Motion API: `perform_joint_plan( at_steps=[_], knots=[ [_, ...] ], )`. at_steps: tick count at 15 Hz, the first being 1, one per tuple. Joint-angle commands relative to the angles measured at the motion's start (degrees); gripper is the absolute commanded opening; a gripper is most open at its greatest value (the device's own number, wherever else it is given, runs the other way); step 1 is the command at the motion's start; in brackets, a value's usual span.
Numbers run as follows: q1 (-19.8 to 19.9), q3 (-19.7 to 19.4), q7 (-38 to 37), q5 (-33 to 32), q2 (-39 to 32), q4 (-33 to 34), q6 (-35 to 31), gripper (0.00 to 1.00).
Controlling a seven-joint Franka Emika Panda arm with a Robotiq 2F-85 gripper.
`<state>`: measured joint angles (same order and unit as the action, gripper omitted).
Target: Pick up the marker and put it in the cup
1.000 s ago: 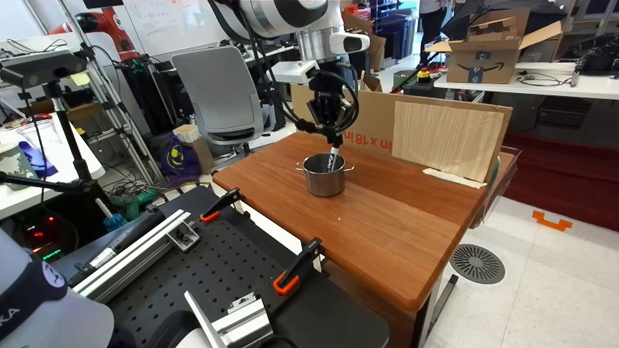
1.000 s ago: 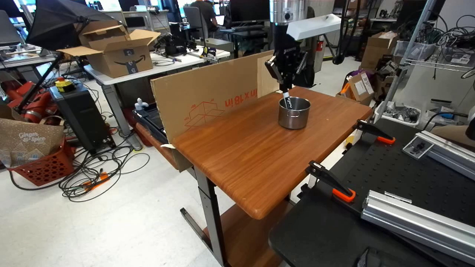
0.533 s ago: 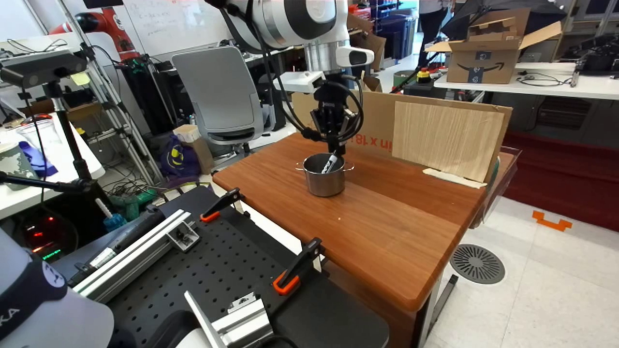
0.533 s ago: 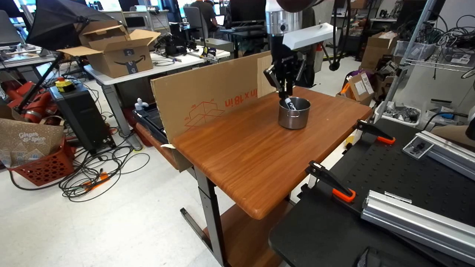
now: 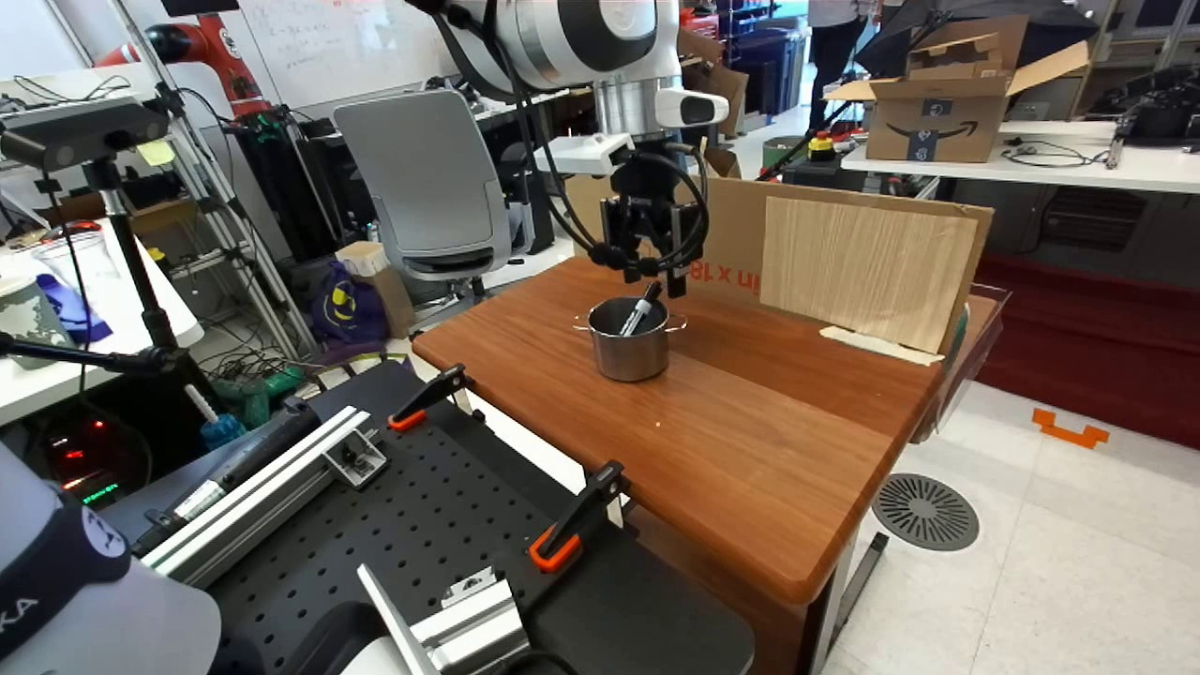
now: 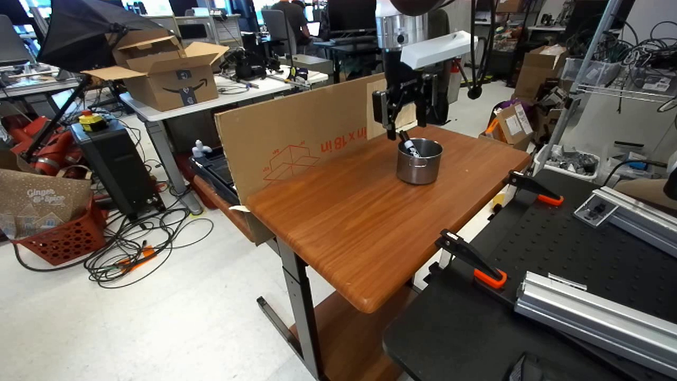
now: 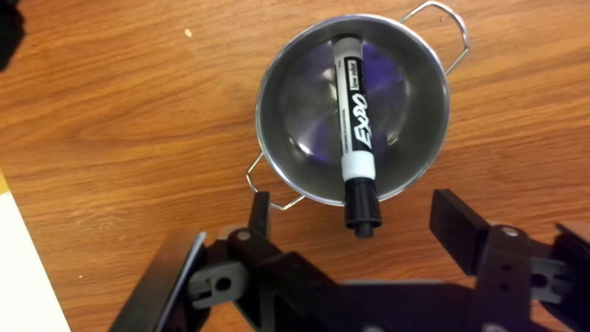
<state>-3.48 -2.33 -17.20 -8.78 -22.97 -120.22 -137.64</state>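
The marker (image 7: 352,106), white with a black label and a black cap, leans inside the cup (image 7: 276,110), its cap jutting past the rim. Shiny metal with wire handles on opposite sides, the cup stands upright on the wooden table in both exterior views. My gripper (image 7: 351,196) is spread wide, one finger (image 7: 461,230) on either side of the cap and apart from it. In an exterior view the gripper (image 5: 654,281) hangs just above the marker (image 5: 637,314) at the rim of the cup (image 5: 630,359). Nothing is held.
A cardboard sheet (image 6: 296,132) stands upright along an edge of the table (image 6: 338,222). The wood-patterned panel (image 5: 867,267) is fixed on it. Black-and-orange clamps (image 5: 581,516) sit on the dark perforated board (image 5: 450,506) beside the table.
The gripper has opened and let go of the marker. The marker has tipped from steep to a slant against the cup's rim, its black cap now showing. The arm has shifted slightly.
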Motion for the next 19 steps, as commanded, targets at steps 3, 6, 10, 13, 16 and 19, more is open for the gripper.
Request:
perform_joint_plan(
  at_steps=[3, 6, 10, 13, 16, 19],
  knots=[
    [-0.4, -0.2, 0.9, 0.8, 0.7, 1.1, 4.5, 1.00],
    [-0.9, -0.3, 0.2, 0.0, 3.6, -0.8, 4.7, 1.00],
    [-0.7, 0.8, 1.4, 0.7, 9.4, -4.4, 4.0, 1.00],
    [-0.6, 1.1, 0.3, 0.1, 9.0, -3.5, 4.0, 1.00],
    [-0.6, 1.3, 0.4, 0.1, 10.1, -4.8, 4.0, 1.00],
    [-0.6, 1.3, 0.5, 0.1, 10.1, -4.8, 4.0, 1.00]
  ],
)
